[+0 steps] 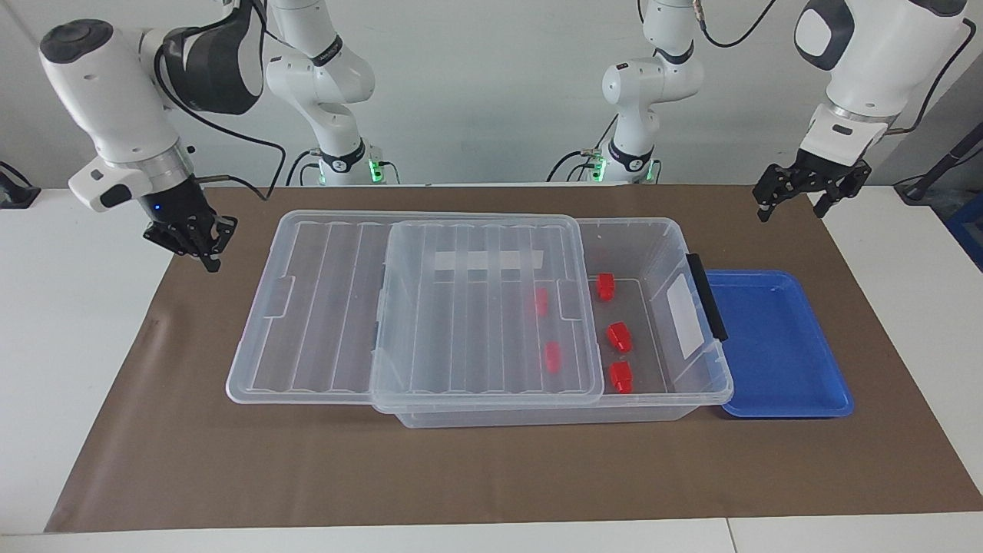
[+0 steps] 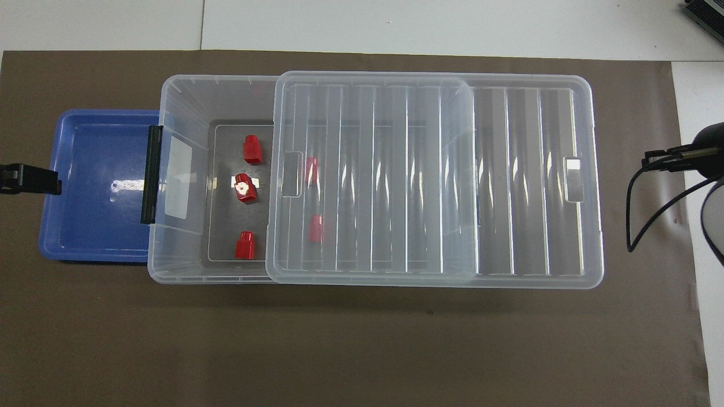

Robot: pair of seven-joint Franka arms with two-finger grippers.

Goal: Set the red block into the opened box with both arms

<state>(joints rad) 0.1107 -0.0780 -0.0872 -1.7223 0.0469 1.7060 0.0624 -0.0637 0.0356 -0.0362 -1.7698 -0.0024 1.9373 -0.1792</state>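
Several red blocks lie in the clear box [image 1: 537,415] [image 2: 186,85]. Three sit in its uncovered part [image 1: 606,286] [image 1: 619,337] [image 1: 620,376] [image 2: 252,149]. Two more show through the ribbed lid [image 1: 461,307] [image 2: 373,169], which is slid toward the right arm's end and overhangs the box there. My right gripper [image 1: 206,253] hangs shut and empty over the mat's edge, apart from the lid. My left gripper [image 1: 795,201] [image 2: 31,178] is open and empty, raised over the blue tray's outer edge.
A shallow blue tray [image 1: 776,346] [image 2: 96,186] lies against the box at the left arm's end, with nothing in it. A brown mat [image 1: 461,468] covers the white table. A black latch bar [image 1: 706,296] sits on the box's end wall.
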